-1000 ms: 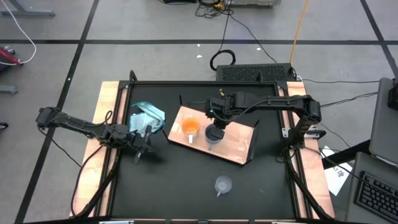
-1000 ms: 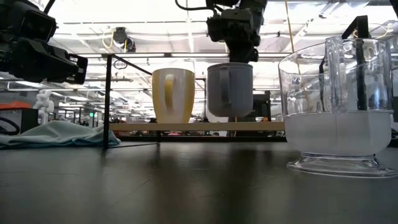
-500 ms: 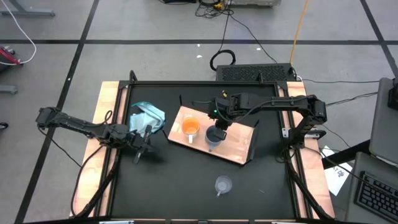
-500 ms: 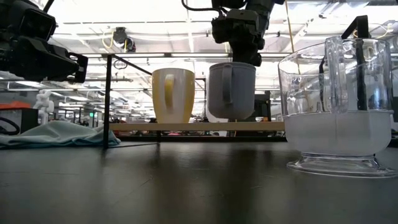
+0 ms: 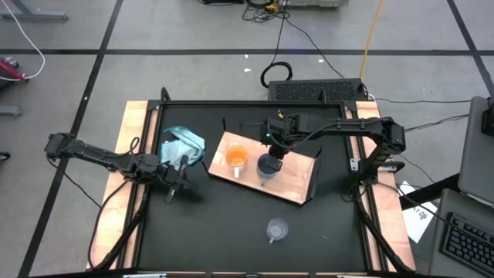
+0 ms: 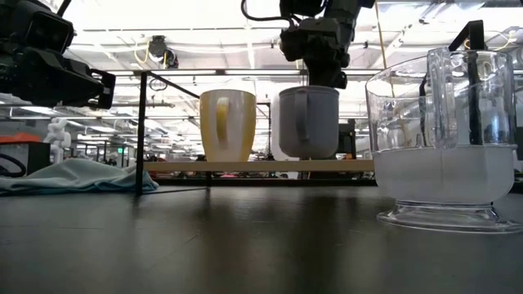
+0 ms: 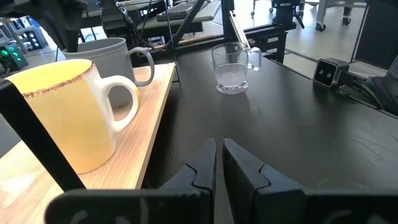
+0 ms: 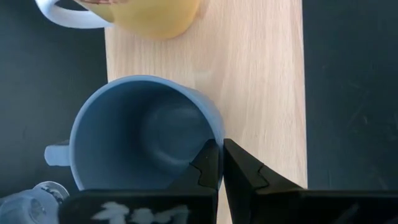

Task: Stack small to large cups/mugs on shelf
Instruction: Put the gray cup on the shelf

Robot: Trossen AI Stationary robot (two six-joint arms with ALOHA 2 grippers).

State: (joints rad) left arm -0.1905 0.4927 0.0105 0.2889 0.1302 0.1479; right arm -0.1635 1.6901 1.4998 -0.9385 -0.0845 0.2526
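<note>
Over the light-wood shelf (image 5: 293, 177), lying flat on the black desk (image 5: 231, 224), the right gripper (image 5: 276, 151) hangs just above the blue-grey mug (image 5: 265, 167), its jaws pinching the mug's rim: the right wrist view shows the two dark fingers (image 8: 208, 163) pressed together on the wall of the mug at its right edge. From the low view the mug's base sits at the shelf board, though whether it touches the wood I cannot tell. Count the drinkware: three pieces, one of each. One yellow mug (image 5: 236, 157) with a pale handle stands upright on the shelf, just beside the blue-grey one. One clear cup (image 5: 277, 229) with a handle stands alone on the desk, well apart from the shelf and nearer the front edge; it fills the right side of the low view. So two mugs at the shelf, one cup off it. One teal cloth (image 5: 182, 144) lies crumpled on the desk beside the shelf's end. The left gripper (image 5: 177, 185) waits low over the desk near that cloth, its jaws nearly together with only a thin gap, holding nothing.
</note>
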